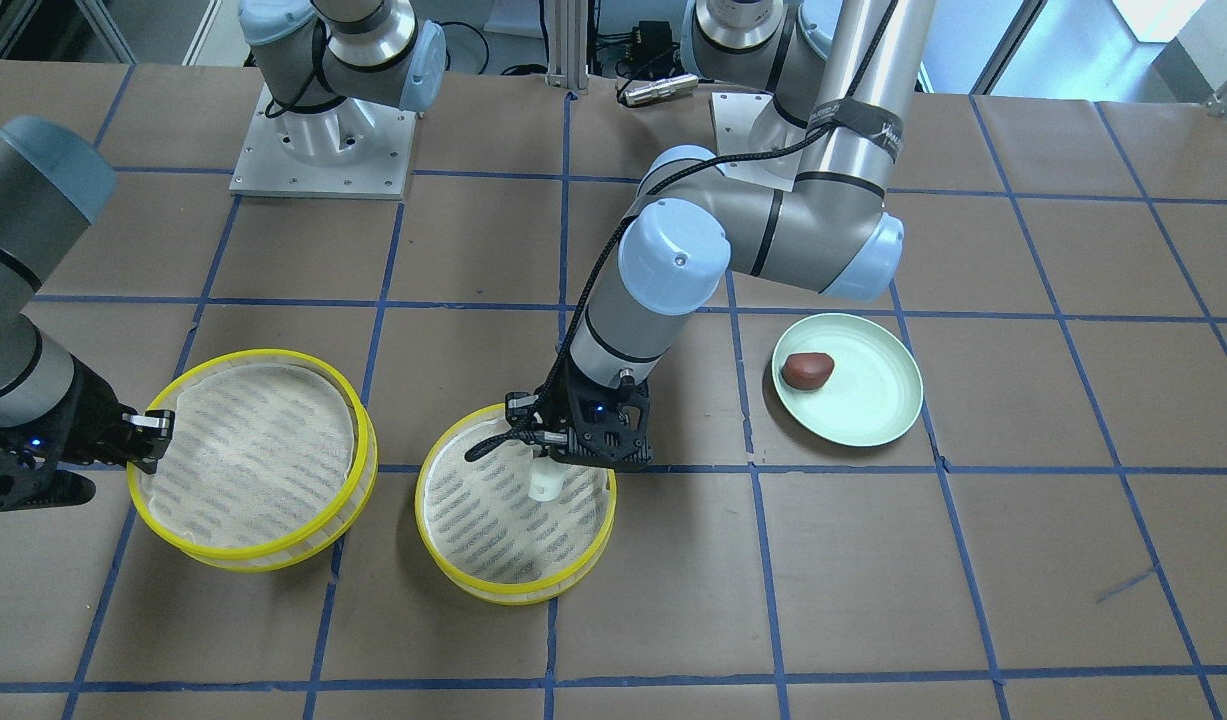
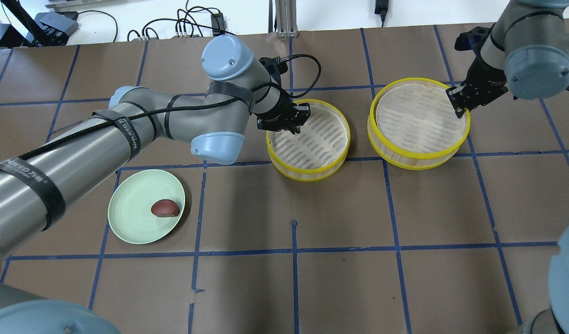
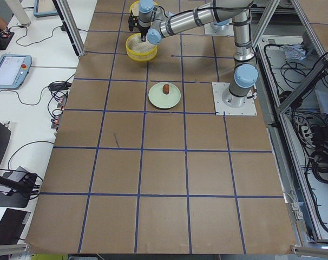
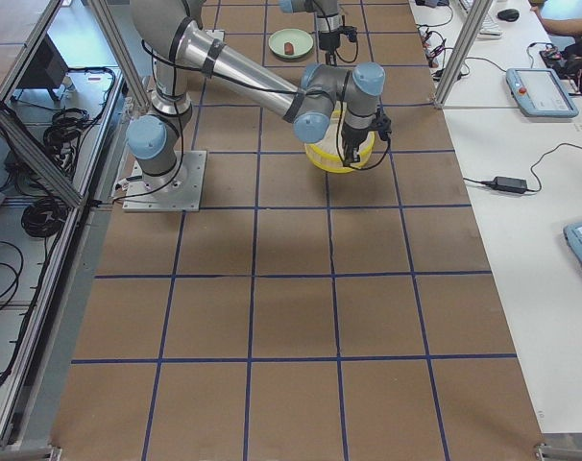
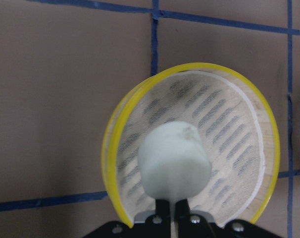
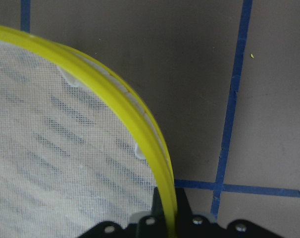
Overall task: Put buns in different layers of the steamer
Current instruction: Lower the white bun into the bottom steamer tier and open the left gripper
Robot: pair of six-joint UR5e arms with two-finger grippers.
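Observation:
My left gripper [image 1: 558, 452] is shut on the white cylindrical bun [image 1: 544, 481] and holds it just over the striped liner of the middle steamer tray [image 1: 518, 592]. In the left wrist view the bun [image 5: 175, 159] sits over the tray's near part [image 5: 110, 148]. The reddish-brown bun [image 1: 807, 370] lies on the pale green plate [image 1: 878, 410]. My right gripper [image 1: 145, 440] is shut on the yellow rim of the second steamer tray [image 1: 258, 557]. The right wrist view shows that rim [image 6: 132, 126] running between the fingers.
The two trays stand side by side [image 2: 312, 172] [image 2: 418, 161] with a small gap between them. The plate [image 2: 129, 220] with the brown bun [image 2: 165, 208] is on the robot's left. Brown table with a blue tape grid all around.

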